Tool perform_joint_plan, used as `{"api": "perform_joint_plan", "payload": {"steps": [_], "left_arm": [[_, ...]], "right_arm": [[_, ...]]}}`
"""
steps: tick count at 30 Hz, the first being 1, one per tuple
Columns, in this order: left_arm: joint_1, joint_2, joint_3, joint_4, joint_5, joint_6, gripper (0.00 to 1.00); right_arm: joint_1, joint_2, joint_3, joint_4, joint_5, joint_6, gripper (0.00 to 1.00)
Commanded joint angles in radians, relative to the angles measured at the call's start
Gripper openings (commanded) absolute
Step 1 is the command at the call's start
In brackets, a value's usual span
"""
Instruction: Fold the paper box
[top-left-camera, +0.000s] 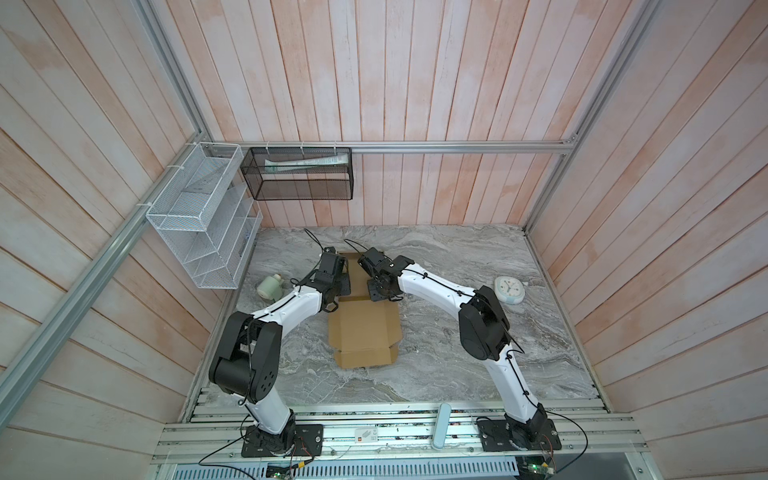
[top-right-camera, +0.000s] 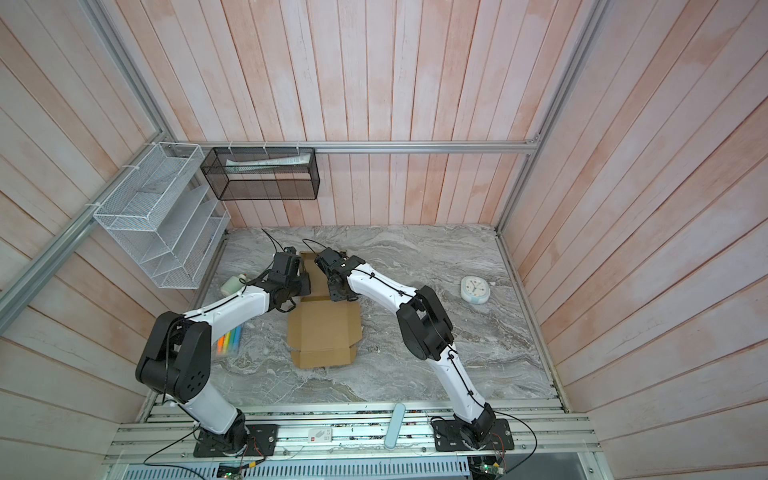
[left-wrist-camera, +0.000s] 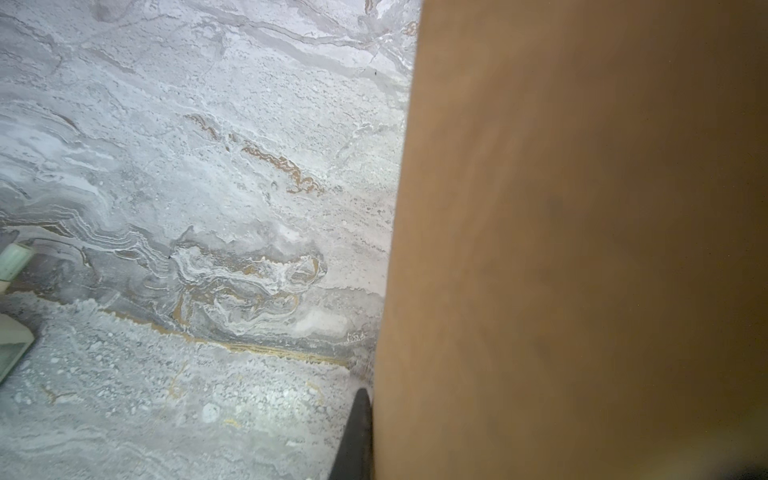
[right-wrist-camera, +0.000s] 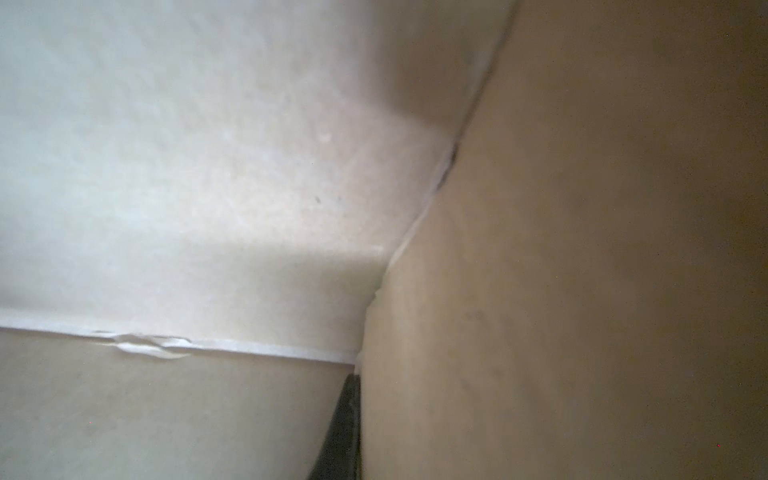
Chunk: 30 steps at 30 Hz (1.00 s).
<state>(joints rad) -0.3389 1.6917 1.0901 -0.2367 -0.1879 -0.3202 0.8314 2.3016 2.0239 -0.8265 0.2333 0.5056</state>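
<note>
A white wire rack (top-left-camera: 195, 220) hangs on the left wall, and a black mesh basket (top-left-camera: 301, 174) hangs from the back rail beside it. Below them a pale green bottle (top-left-camera: 269, 286) lies on the marbled surface (top-left-camera: 457, 365), just beside the left arm (top-left-camera: 291, 305). In a top view a bunch of coloured markers (top-right-camera: 230, 338) shows by that arm's elbow.

The paper box (top-left-camera: 363, 328) lies mid-surface, with its near panel flat and its far end between the two arms. The left jaws are clenched on the paper box at its far left side. In the left wrist view one dark finger (left-wrist-camera: 356, 432) lies against the brown cardboard, and the other finger is hidden behind it.

The right arm (top-left-camera: 436, 284) stands opposite. The right jaws are likewise clenched on the paper box, with one finger (right-wrist-camera: 343, 424) flat against its raised wall. Well to the right, a round white clock (top-left-camera: 509, 290) lies on the surface.
</note>
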Motion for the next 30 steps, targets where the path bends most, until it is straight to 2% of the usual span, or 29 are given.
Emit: {"api": "perform_joint_plan", "payload": {"steps": [1, 6, 9, 19, 24, 30], "left_arm": [[-0.006, 0.042, 0.035, -0.077, -0.061, 0.018, 0.00], [-0.023, 0.078, 0.071, -0.106, -0.116, 0.028, 0.00], [-0.027, 0.086, 0.074, -0.100, -0.108, 0.027, 0.00], [-0.023, 0.043, 0.097, -0.082, -0.039, 0.003, 0.33], [-0.016, 0.027, 0.113, -0.074, -0.027, 0.012, 0.38], [0.001, 0.030, 0.145, -0.064, -0.019, 0.040, 0.38]], "right_arm": [[-0.008, 0.028, 0.056, -0.022, 0.003, 0.013, 0.05], [-0.012, 0.037, 0.068, -0.032, -0.015, 0.016, 0.05], [-0.014, 0.042, 0.065, -0.034, -0.021, 0.016, 0.05], [-0.027, 0.047, 0.048, -0.043, -0.039, 0.014, 0.05], [-0.032, 0.048, 0.038, -0.038, -0.057, 0.024, 0.06], [-0.037, 0.058, 0.047, -0.043, -0.076, 0.024, 0.08]]}}
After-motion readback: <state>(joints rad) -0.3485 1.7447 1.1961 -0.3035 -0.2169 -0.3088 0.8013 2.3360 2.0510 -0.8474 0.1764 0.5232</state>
